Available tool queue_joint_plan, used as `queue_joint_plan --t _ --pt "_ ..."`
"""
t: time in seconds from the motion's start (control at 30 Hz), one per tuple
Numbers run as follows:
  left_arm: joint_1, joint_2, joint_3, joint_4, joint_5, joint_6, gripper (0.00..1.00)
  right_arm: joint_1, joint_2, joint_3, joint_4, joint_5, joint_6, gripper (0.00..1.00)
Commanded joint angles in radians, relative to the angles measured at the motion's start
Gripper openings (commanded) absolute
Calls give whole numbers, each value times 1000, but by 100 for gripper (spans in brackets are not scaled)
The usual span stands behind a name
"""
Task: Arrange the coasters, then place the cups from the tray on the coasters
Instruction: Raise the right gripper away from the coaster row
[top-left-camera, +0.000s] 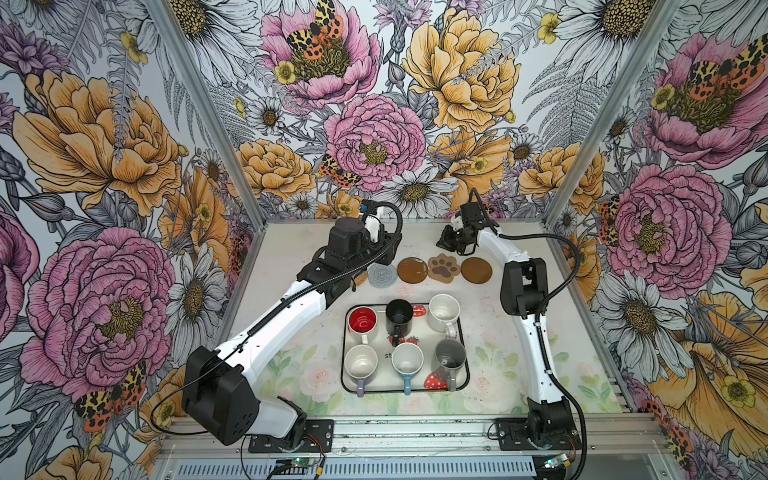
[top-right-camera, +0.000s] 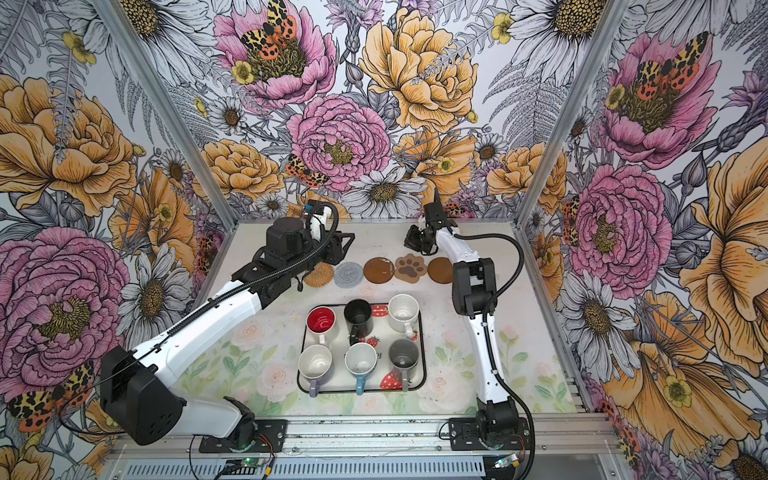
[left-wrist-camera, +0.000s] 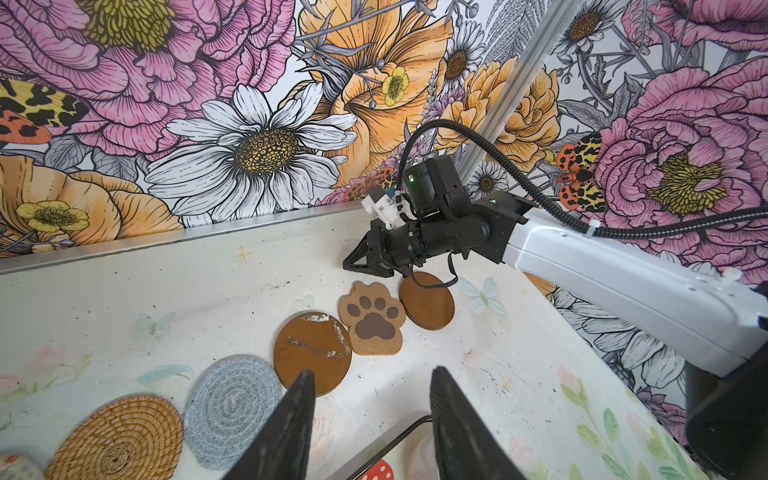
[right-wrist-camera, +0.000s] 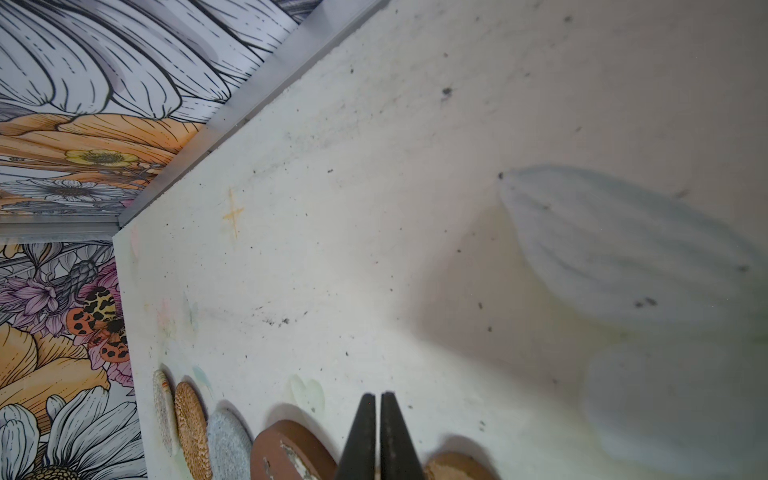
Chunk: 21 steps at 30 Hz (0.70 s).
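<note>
Left gripper (left-wrist-camera: 372, 374) is hovering, jaws half-open and empty. Brown disc (left-wrist-camera: 311, 351) and grey spiral coaster (left-wrist-camera: 232, 409) are lying just ahead of them, with the tray (top-left-camera: 422, 332) rim showing beneath. Right gripper (right-wrist-camera: 378, 395) is hanging pinched closed, empty, with the paw coaster (left-wrist-camera: 372, 318) lying just beside its tips. Cups (top-left-camera: 444, 309) are sitting in the tray. Beaded coaster (right-wrist-camera: 160, 403) is showing edge-on only.

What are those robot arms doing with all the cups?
They are laying out coasters and cups. The coasters lie in a row behind the tray. All six cups sit on the tray, none moved yet. The left gripper is open and empty near the row; the right gripper is shut, holding nothing.
</note>
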<state>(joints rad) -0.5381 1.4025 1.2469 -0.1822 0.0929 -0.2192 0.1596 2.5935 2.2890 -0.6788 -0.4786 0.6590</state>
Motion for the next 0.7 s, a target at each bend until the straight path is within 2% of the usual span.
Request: queue_joint_plan --t 0.0,0.67 --pt "15 -14 -11 12 -18 28 47 0 14 -19 -4 18 4 8" --pt "19 -34 -25 13 -16 26 47 -15 -62 -166 -24 47 -36 9"
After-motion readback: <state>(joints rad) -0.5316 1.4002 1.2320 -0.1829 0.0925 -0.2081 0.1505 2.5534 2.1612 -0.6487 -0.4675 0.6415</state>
